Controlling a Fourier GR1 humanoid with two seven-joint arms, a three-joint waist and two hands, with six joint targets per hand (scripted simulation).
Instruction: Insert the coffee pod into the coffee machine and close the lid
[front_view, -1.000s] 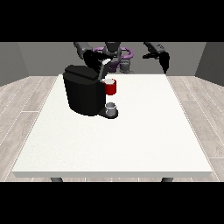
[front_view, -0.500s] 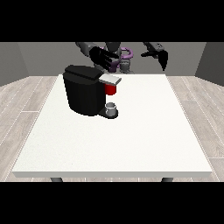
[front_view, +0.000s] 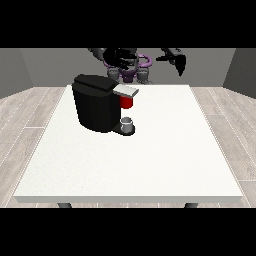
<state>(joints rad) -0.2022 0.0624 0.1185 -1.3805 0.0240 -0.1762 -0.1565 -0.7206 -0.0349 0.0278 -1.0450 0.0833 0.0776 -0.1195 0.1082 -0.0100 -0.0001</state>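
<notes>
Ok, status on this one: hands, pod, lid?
Both hands raised behind the machine, one at view's left, one at right, neither holding anything visible. Lid down. Grey thing at the machine's base; pod not confirmed.

So the coffee machine (front_view: 97, 104) sits on the table (front_view: 150, 160) toward the far left, with a cup (front_view: 127, 123) at its front base. Behind it, the robot (front_view: 131, 67) has one hand (front_view: 120, 57) above the machine and the other (front_view: 179, 62) off right.
</notes>
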